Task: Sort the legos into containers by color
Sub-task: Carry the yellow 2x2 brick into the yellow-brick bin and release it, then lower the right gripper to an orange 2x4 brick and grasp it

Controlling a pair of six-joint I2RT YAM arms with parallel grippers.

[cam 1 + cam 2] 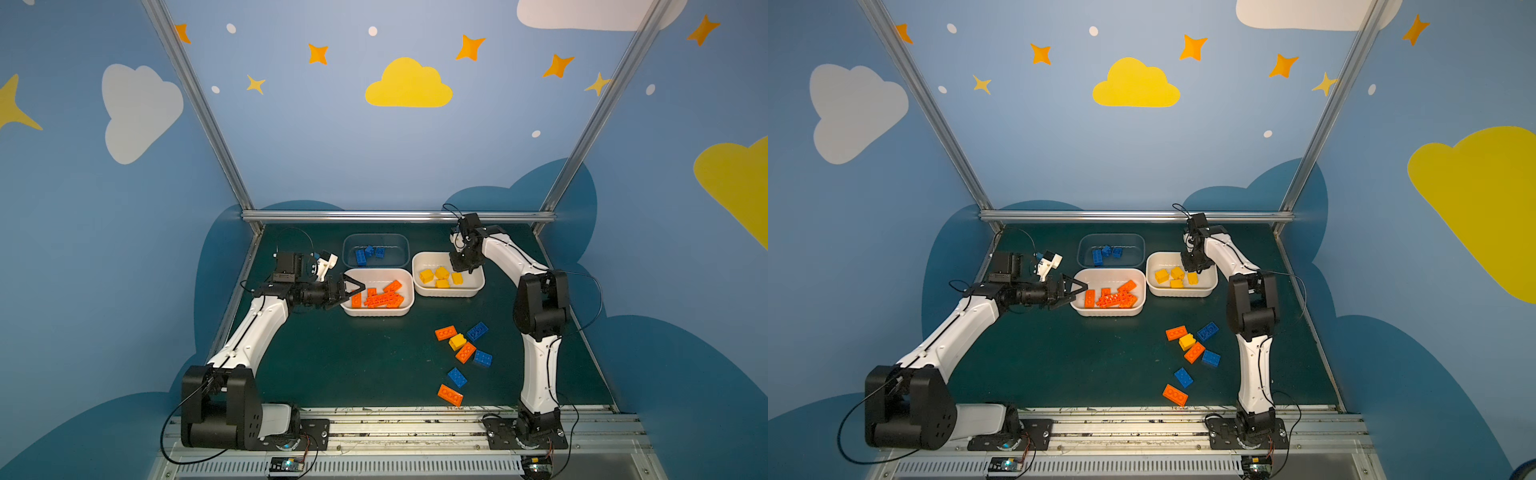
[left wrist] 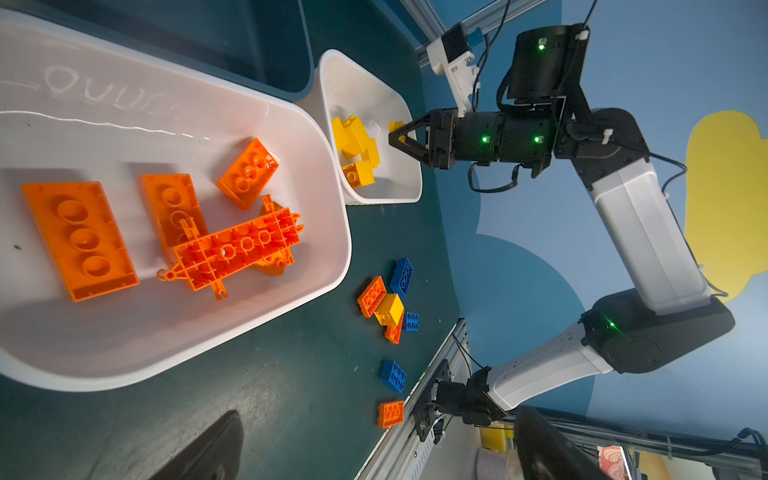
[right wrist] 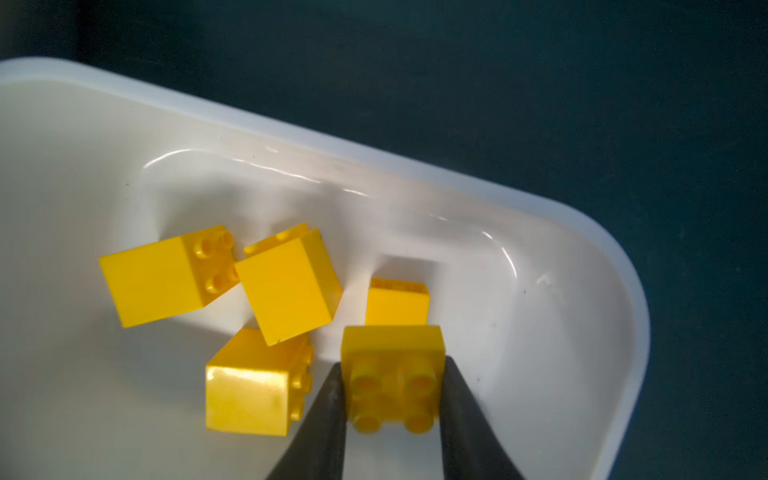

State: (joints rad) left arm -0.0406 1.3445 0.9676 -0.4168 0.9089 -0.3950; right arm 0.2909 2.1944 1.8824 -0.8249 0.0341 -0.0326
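A small yellow studded plastic brick [image 3: 392,374] sits studs-up between the two black fingers of the right gripper [image 2: 392,139], which press against its opposite sides. It hangs just above the floor of the far-right opaque white rounded tub [image 3: 623,291]. Four other yellow bricks [image 3: 286,291] lie tumbled in that tub, one directly beyond the held brick and three clustered together beside it.

Next to it on the left stands a second opaque white tub [image 1: 376,311] holding several orange bricks [image 2: 81,241] and a long flat orange lattice piece [image 2: 237,249] lying across them. The left gripper [image 1: 355,292] hovers over this tub's left end, lying on its side, with its jaws spread wide and nothing between them.

Behind the two white tubs sits a smaller transparent bluish tub [image 1: 399,253] with a few blue bricks [image 1: 368,253] bunched at its left.

On the dark green surface [image 1: 353,365], nearer the front and to the right, seven loose bricks [image 1: 465,352] lie scattered: three orange, three blue and one yellow, five of them packed close and two a little apart toward the front rail.
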